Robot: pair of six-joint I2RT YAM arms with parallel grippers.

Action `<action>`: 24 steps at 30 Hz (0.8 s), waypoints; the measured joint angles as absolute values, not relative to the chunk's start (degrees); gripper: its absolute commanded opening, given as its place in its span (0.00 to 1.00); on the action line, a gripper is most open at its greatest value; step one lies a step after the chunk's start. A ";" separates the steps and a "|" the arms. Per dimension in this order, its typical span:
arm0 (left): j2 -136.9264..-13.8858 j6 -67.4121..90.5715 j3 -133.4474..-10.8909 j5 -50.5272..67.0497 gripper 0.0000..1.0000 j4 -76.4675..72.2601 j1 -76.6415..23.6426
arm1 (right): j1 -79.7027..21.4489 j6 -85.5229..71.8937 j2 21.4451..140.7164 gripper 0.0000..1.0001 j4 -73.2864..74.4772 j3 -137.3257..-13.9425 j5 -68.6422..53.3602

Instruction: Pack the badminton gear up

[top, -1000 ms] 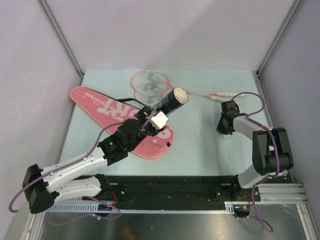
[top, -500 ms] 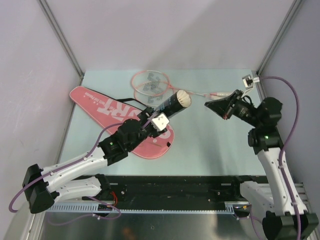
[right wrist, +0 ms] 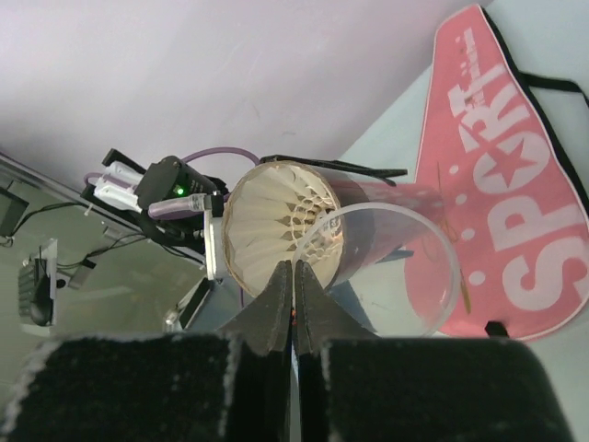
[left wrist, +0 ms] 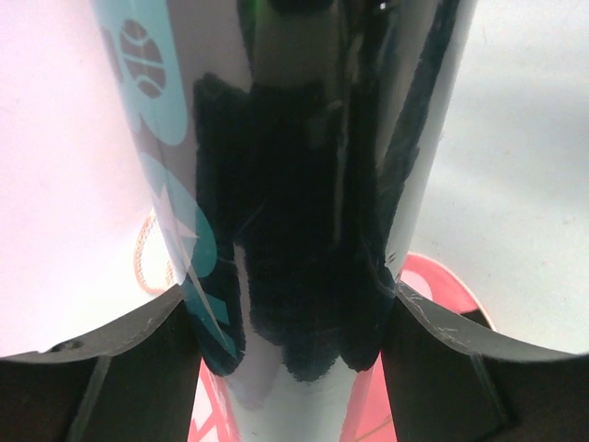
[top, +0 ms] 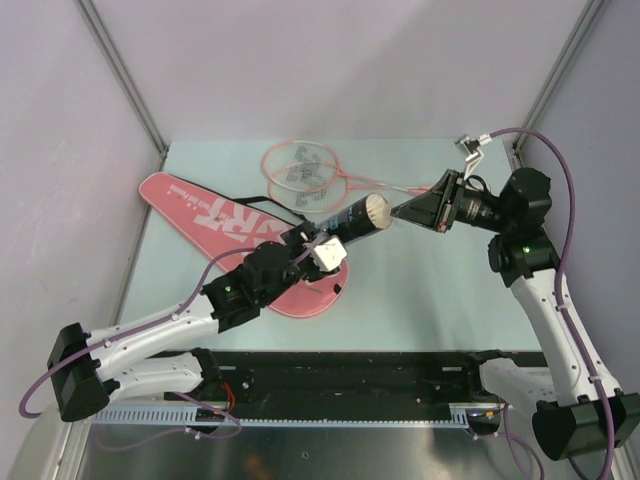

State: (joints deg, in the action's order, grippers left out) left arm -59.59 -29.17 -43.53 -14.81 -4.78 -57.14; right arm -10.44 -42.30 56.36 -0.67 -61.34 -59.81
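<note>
My left gripper (top: 322,238) is shut on the dark cylindrical tube (top: 350,216) and holds it tilted above the pink racket bag (top: 215,215), open mouth to the right. In the left wrist view the tube (left wrist: 304,184) fills the space between my jaws (left wrist: 290,313). White feather shuttlecocks (right wrist: 276,226) sit inside the mouth. My right gripper (top: 398,212) is shut on the rim of a clear round lid (right wrist: 386,276), right in front of the mouth; its jaws (right wrist: 294,272) are pressed together. Two pink rackets (top: 300,170) lie at the back.
The bag shows in the right wrist view (right wrist: 515,212) with white lettering and a black strap (top: 262,197). The racket shafts (top: 395,187) run right under my right gripper. Metal corner posts (top: 130,90) and grey walls enclose the table.
My right gripper lifted off the table at the right and swung left up to the tube's mouth. My left gripper tilted the tube lower and shifted it slightly right.
</note>
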 measured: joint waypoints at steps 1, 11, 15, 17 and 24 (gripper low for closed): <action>-59.59 -29.36 -43.53 -15.11 0.06 -4.43 -57.30 | -10.79 -42.30 56.95 0.00 0.19 -61.54 -59.81; -59.61 -30.76 -43.51 -17.26 0.06 -3.11 -57.95 | -14.33 -41.50 59.33 0.00 6.24 -65.69 -59.35; -59.77 -31.64 -43.51 -17.50 0.05 -2.39 -58.41 | -16.84 -41.10 59.70 0.00 7.51 -66.48 -59.11; -59.90 -31.79 -43.51 -17.54 0.05 -2.11 -58.61 | -17.89 -40.51 59.99 0.00 8.60 -66.98 -58.78; -59.90 -31.97 -43.51 -17.63 0.05 -1.34 -58.76 | -20.21 -40.05 60.34 0.00 10.09 -67.33 -57.67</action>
State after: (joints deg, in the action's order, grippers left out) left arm -59.90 -31.97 -43.51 -17.63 -1.34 -58.76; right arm -20.21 -40.05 60.34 10.09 -67.33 -57.67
